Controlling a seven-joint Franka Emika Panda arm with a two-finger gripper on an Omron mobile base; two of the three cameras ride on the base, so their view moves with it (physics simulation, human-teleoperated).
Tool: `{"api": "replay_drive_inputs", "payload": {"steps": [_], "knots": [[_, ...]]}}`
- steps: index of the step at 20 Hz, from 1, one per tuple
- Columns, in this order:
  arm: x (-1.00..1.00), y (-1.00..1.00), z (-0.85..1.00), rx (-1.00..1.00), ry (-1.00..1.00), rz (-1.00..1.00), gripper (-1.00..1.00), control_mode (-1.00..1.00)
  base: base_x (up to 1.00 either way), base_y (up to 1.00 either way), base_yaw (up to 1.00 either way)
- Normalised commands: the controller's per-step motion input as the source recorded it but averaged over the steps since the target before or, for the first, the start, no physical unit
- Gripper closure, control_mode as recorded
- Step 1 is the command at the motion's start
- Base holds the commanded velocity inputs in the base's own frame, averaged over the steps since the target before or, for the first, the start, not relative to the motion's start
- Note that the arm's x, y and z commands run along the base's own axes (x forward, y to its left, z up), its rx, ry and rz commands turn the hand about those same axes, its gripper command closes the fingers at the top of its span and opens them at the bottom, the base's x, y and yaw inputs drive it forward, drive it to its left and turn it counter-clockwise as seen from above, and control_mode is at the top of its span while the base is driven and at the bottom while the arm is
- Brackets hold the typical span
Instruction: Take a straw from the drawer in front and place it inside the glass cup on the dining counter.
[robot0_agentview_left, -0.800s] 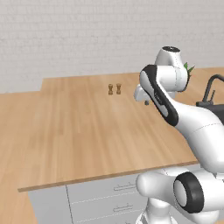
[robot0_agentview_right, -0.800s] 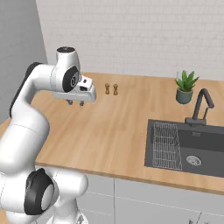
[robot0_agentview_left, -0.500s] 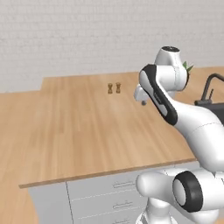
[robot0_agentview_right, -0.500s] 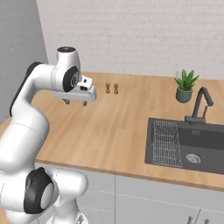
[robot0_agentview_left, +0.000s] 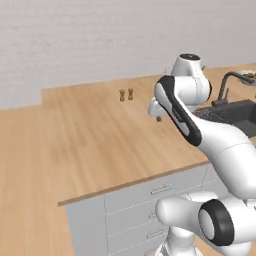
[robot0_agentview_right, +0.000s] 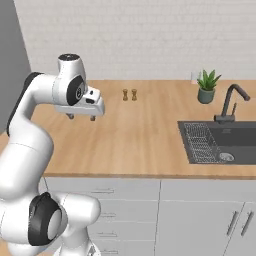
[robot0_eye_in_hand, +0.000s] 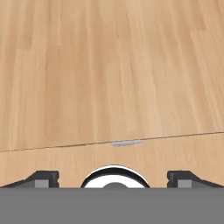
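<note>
We faced wood counter (robot0_agentview_right: 145, 135) with grey drawers (robot0_agentview_right: 102, 190) beneath, all closed; sink (robot0_agentview_right: 222, 142) and potted plant (robot0_agentview_right: 207, 86) to right; two small shakers (robot0_agentview_right: 129, 94) at back. Gripper (robot0_agentview_right: 80, 117) hung above counter, fingers apart, empty. Straw unseen, presumably inside closed drawer. We judged step as approach; next: keep turning base right, arm raised.

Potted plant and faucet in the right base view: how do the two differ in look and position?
The potted plant is green and spiky in a grey pot; the faucet is a dark, thin, curved spout. The potted plant stands on bare wood near the back wall; the faucet stands at the back rim of the dark sink, nearer the camera. Both stand upright on the right part of the wood counter.
</note>
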Motion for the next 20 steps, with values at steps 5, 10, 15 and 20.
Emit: {"api": "replay_drive_inputs", "payload": {"steps": [5,10,15,20], "knots": [[0.00,0.00,0.00,0.00,0.00,0.00,-1.00,1.00,0.00,0.48,-0.75],[0.00,0.00,0.00,0.00,0.00,0.00,-1.00,1.00,-0.01,0.39,-0.76],[0.00,0.00,0.00,0.00,0.00,0.00,-1.00,1.00,-0.29,0.49,-0.69],[0.00,0.00,0.00,0.00,0.00,0.00,-1.00,1.00,-0.53,0.55,-0.61]]}}
